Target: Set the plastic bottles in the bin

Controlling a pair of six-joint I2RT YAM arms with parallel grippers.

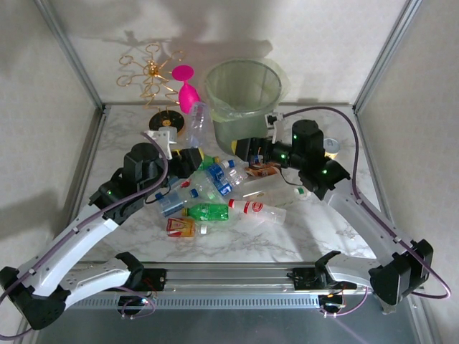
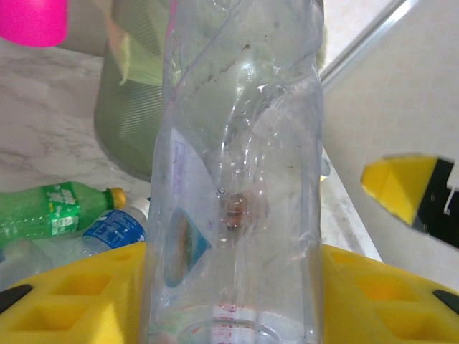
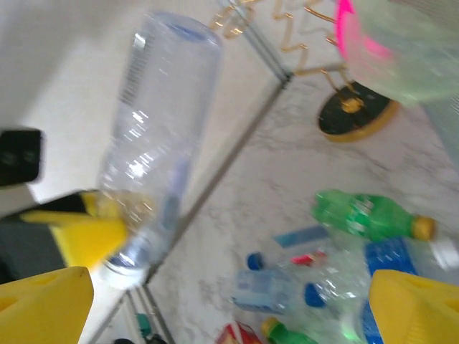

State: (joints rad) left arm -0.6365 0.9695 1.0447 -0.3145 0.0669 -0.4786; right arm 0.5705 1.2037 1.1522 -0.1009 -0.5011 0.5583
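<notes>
My left gripper (image 1: 188, 159) (image 2: 233, 301) is shut on a clear plastic bottle (image 1: 199, 123) (image 2: 240, 165) (image 3: 154, 136), held upright beside the grey-green bin (image 1: 244, 93) (image 2: 133, 107). The bottle stands left of the bin's wall, with its top below the rim. Several other bottles lie in a pile (image 1: 215, 188) on the table. Among them are a green one (image 1: 208, 212) (image 3: 366, 215) and a clear one with a red label (image 1: 254, 209). My right gripper (image 1: 244, 147) (image 3: 229, 315) hangs open over the pile, close to the bin's front, with nothing between its fingers.
A pink goblet (image 1: 185, 89) (image 2: 32, 18) stands left of the bin. Left of it is a gold wire rack (image 1: 150, 75) on a dark round base (image 1: 166, 120) (image 3: 355, 111). A small metal can (image 1: 332, 145) sits at the right. Frame posts edge the table.
</notes>
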